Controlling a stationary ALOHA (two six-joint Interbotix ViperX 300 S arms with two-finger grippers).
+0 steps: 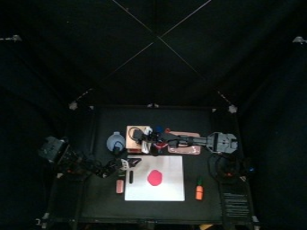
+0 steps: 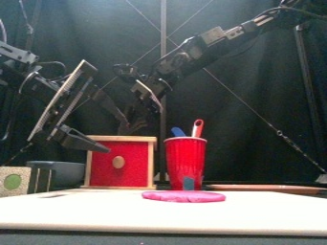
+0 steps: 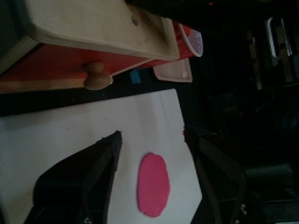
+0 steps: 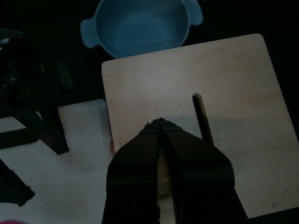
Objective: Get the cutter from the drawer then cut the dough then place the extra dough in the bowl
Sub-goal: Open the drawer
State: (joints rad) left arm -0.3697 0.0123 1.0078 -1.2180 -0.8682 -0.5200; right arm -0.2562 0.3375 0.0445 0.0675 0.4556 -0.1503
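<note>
On the white cutting board (image 1: 168, 193) lies the flat red dough disc (image 1: 153, 175), the left gripper (image 3: 152, 136) above it, jaws spread, empty. The right gripper (image 4: 159, 128), pinched closed on nothing, hangs over the pale wooden box with its red drawer front (image 2: 118, 163) closed, near the blue-grey bowl (image 4: 138, 24).

At 6 o'clock, flat pink dough (image 2: 183, 196) on white board (image 2: 262, 212). Just behind, at centre, red cup (image 2: 185, 165) holding blue knife (image 2: 178, 133) and red knife (image 2: 197, 127). At 9 o'clock of cup, just beside, wooden box (image 2: 115, 140) with red drawer front (image 2: 105, 170).
</note>
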